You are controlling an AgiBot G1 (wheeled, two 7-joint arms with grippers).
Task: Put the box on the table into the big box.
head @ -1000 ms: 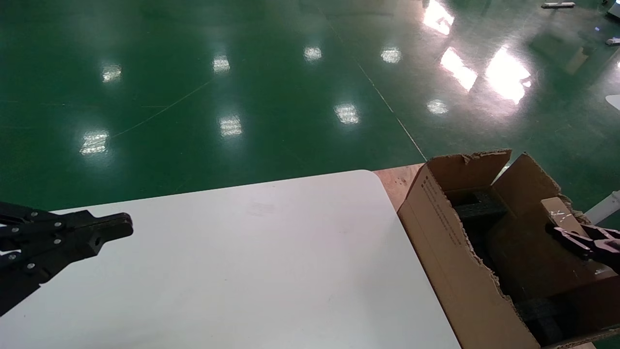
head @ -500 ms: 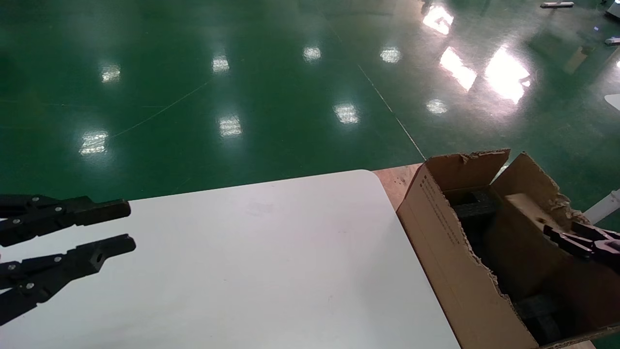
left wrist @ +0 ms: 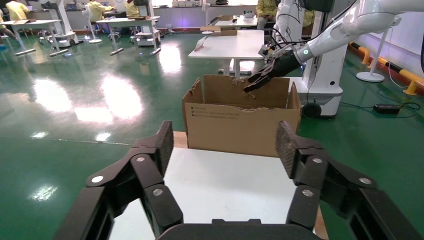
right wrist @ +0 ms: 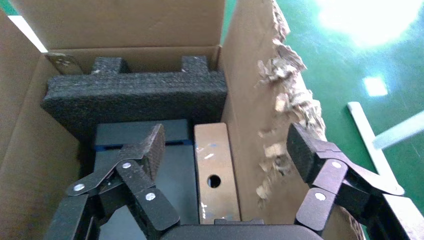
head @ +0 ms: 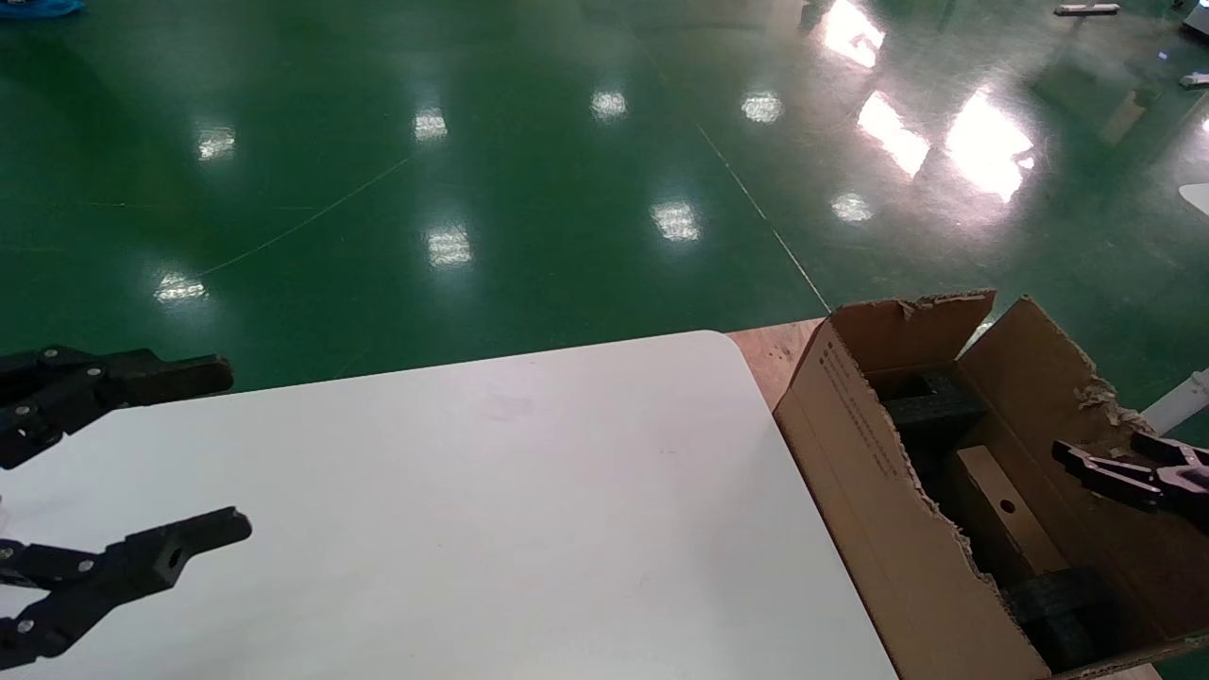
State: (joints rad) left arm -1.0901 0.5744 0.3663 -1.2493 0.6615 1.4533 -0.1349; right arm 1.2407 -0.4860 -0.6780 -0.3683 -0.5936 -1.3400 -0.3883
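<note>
Now, item one: the box point(head: 1003, 519), small, flat, brown, with a round dark hole in its broad face, lying inside the big box point(head: 878, 491), against the carton's wall on the robot's right and touching nothing but the carton and its contents. In the right wrist view the box point(right wrist: 214, 172) rests beside a dark flat panel point(right wrist: 150, 165), with a black foam block point(right wrist: 135, 95) across its far end. A second foam block point(head: 1063, 604) sits at the carton's near end, at 5 o'clock from the box in the head view. The right gripper point(head: 1124, 467) hovers over the carton's torn right-hand flap, at 2 o'clock from the box, jaws apart and empty; one second ago it held the box tilted above the opening, and half a second ago the box was lower but not yet flat. The big box stands just beside the table point(head: 491, 510), at its 3 o'clock edge, on a wooden surface point(head: 770, 354). The left gripper point(head: 179, 453) hangs over the table's 9 o'clock side, jaws wide apart; they were together one second ago.
</note>
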